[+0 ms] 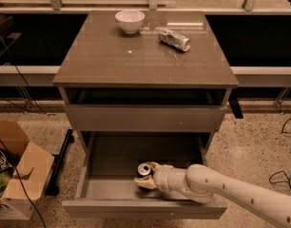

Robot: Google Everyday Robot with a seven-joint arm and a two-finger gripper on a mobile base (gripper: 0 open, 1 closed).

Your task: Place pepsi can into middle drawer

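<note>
The middle drawer point(118, 156) is pulled out, a grey box with low walls and a flat floor. The pepsi can point(145, 169) stands upright inside it near the front; I see mainly its silver top, and the body is mostly hidden by the fingers. My gripper point(146, 175) reaches in from the right on a white arm and is opening around the can, low over the drawer floor. I cannot tell whether the can touches the floor.
A closed flat grey front panel point(143, 118) sits above the open drawer. On the cabinet top lie a white bowl point(130, 20) and a silver-grey can point(174, 39) on its side. An open cardboard box point(19, 175) stands on the floor at left, and cables point(283, 175) lie at right.
</note>
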